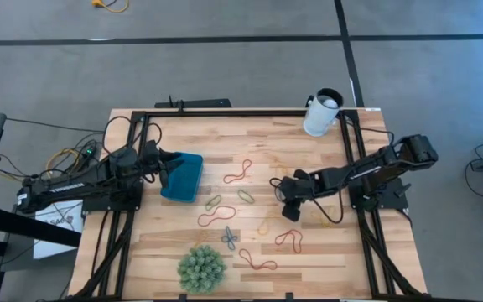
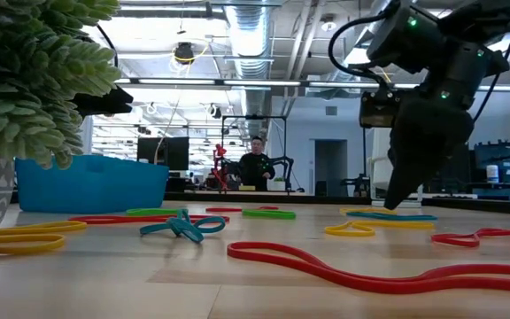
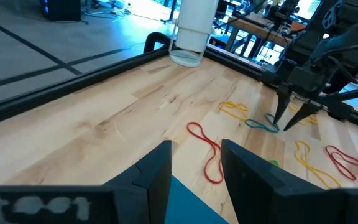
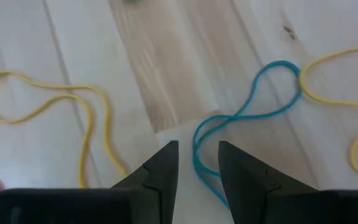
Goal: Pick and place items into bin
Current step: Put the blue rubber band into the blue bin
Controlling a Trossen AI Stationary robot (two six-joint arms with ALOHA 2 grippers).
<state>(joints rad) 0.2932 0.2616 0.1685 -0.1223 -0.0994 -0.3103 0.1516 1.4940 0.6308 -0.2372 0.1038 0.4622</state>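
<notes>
now right gripper (image 4: 197, 163) down a little right of the table's middle, fingers slightly parted beside a blue band (image 4: 241, 121), holding nothing. left gripper (image 3: 196, 165) parted, empty, over the tray (image 1: 182, 175) near the left edge.

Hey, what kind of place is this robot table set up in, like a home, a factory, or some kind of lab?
Most likely a robotics lab or open workshop. The low view shows exposed ceiling ducts and strip lighting, a person standing at another arm rig in the background, and the wooden table sits on a smooth grey floor.
</notes>
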